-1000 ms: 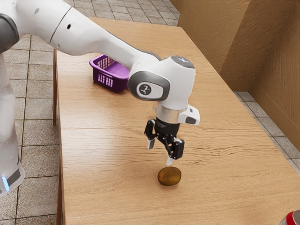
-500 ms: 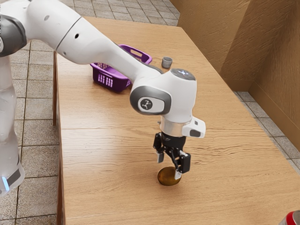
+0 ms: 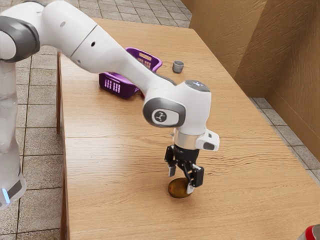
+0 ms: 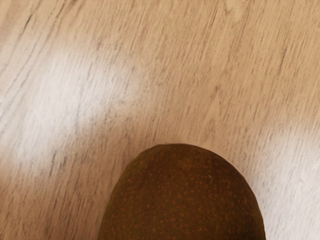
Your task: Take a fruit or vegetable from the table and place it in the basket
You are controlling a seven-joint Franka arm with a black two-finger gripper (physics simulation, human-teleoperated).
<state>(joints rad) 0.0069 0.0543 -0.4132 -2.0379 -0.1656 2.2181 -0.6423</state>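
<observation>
A brown oval fruit, like a kiwi [image 3: 178, 188], lies on the wooden table. My black gripper [image 3: 181, 180] is right over it with its fingers apart; one fingertip overlaps the fruit's side toward the exterior view's right, the other stands at its far side. Whether either one touches it I cannot tell. In the wrist view the speckled fruit [image 4: 182, 200] is large, just under the hand. The purple basket [image 3: 120, 87] stands farther back, partly hidden by the arm.
Near the basket stands a small grey cup [image 3: 178, 66]. A red-topped can [image 3: 311, 233] is at the exterior view's lower right corner. Something small and red is partly visible beside the basket, behind the arm.
My gripper has come down and toward the exterior view's right, from above and behind the fruit to around it. The arm has uncovered more of the basket and the grey cup. The fruit has not moved.
</observation>
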